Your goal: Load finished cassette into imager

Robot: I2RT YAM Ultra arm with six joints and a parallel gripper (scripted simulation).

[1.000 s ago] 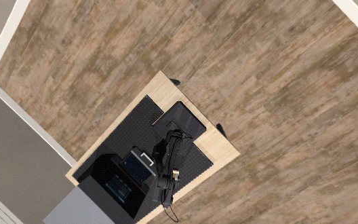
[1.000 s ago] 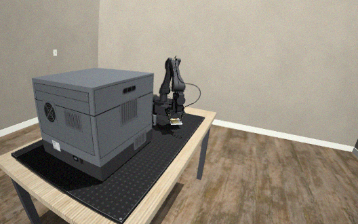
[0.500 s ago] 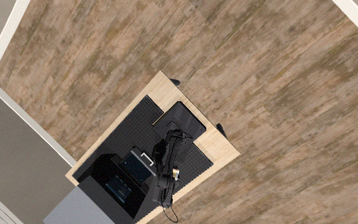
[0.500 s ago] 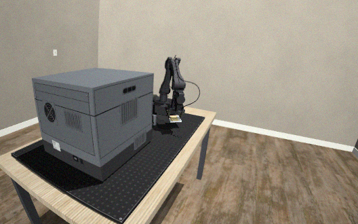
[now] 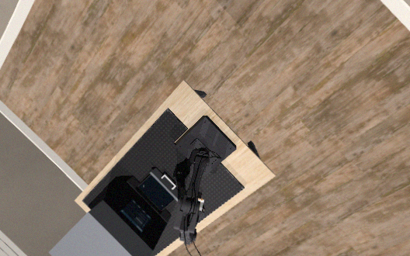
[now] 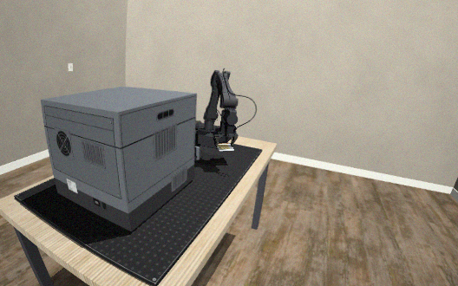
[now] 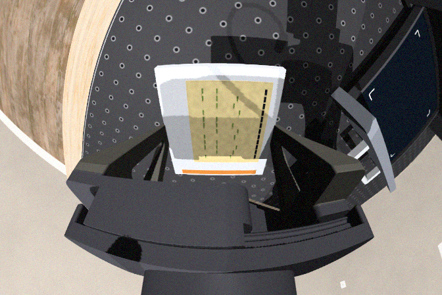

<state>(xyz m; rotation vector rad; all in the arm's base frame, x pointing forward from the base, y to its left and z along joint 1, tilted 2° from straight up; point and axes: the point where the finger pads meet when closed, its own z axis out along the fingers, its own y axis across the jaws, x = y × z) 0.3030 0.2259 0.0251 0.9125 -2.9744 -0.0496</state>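
My gripper (image 7: 219, 130) is shut on FINISHED (image 7: 219, 117), a white cassette with a yellow gel window and an orange stripe at the near end. I hold it level above the black perforated board, to the left of IM's open drawer. The drawer's dark glass (image 7: 401, 88) with white corner marks shows at the right of the wrist view, behind the grey drawer front (image 7: 368, 135). In the top view the drawer (image 5: 157, 191) sticks out of IM (image 5: 105, 229), with the arm (image 5: 191, 186) beside it. In the exterior view the cassette (image 6: 225, 147) hangs under the gripper past IM (image 6: 118, 147).
A black raised block (image 5: 206, 137) sits on the table behind the arm's base. The black board's edge and the wooden table edge (image 7: 80, 70) lie to the left of the cassette. The table stands on a wood floor near grey walls.
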